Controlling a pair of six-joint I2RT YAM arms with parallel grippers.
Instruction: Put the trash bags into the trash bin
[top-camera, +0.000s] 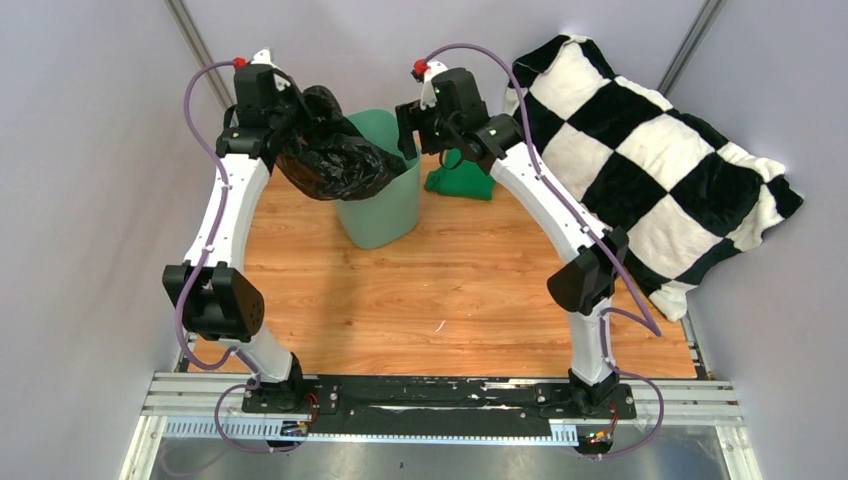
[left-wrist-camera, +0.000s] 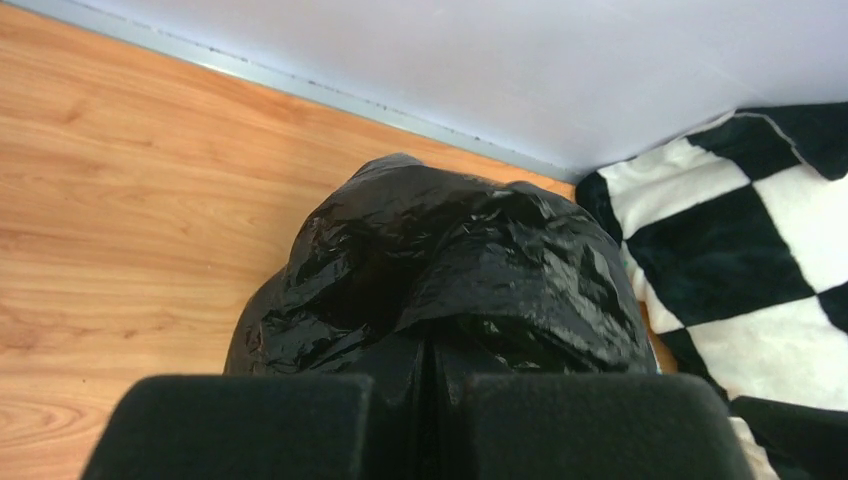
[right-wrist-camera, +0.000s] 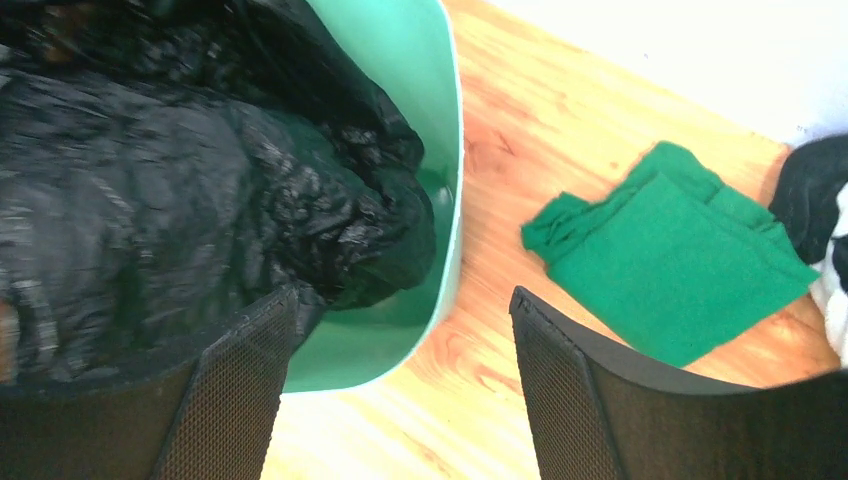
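The crinkled black trash bag (top-camera: 330, 150) hangs from my left gripper (top-camera: 285, 125) and droops over the left rim and into the mouth of the mint-green trash bin (top-camera: 385, 200). In the left wrist view my left gripper (left-wrist-camera: 430, 385) is shut on a pinch of the bag (left-wrist-camera: 450, 260). My right gripper (top-camera: 410, 130) hovers at the bin's right rim. In the right wrist view it (right-wrist-camera: 400, 310) stands open and holds nothing. The bin's wall (right-wrist-camera: 440, 100) runs between its fingers, and the bag (right-wrist-camera: 180, 180) fills the bin's left part.
A folded green cloth (top-camera: 460, 182) (right-wrist-camera: 670, 250) lies on the wooden table just right of the bin. A large black-and-white checked cushion (top-camera: 650, 160) (left-wrist-camera: 740, 230) leans at the back right. Grey walls close in the left, back and right.
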